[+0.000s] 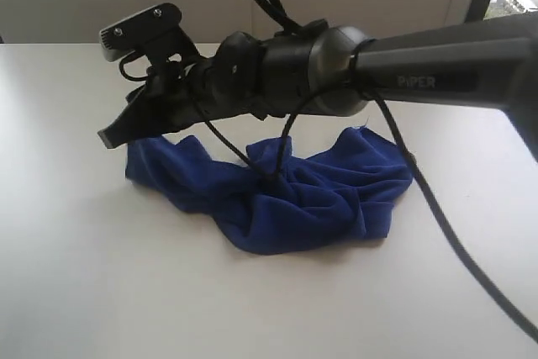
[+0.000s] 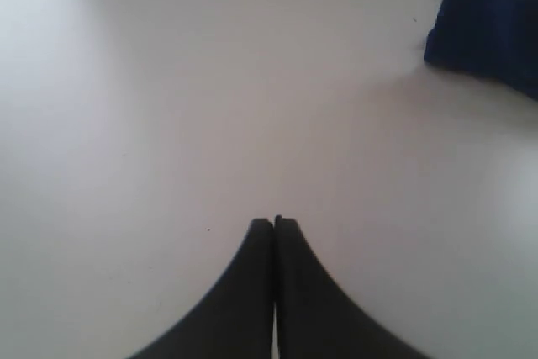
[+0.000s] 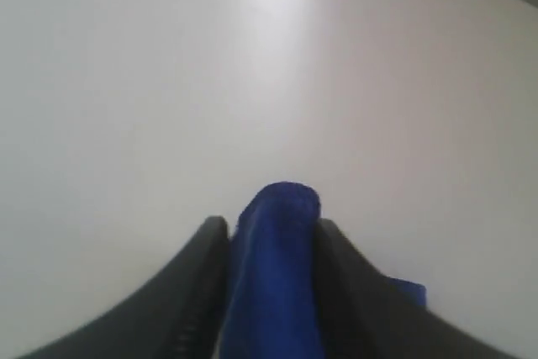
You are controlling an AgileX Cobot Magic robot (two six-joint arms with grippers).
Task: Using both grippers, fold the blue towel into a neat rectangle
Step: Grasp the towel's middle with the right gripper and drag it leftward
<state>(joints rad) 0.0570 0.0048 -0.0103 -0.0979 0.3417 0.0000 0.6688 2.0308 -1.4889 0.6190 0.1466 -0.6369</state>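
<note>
While the blue towel (image 1: pixel 286 195) lies crumpled mid-table (image 1: pixel 84 275): right pincer (image 3: pixel 269 224) apart about a raised fold, gripping or loosing cannot be told; left pincer (image 2: pixel 274 223) together, empty, beside towel; folding apparently unstarted; next likely spread flat, take matching corners

Towel (image 1: pixel 324 199) lies bunched on table (image 1: pixel 84 283), mid-view in ext. cam; R gripper (image 1: pixel 115 134) reaches across from the right, above & in front of it, tips at its left end — a fold sits btwn the fingers, touching both; L gripper (image 2: pixel 274 223) over bare table, towel edge well apart.
</note>
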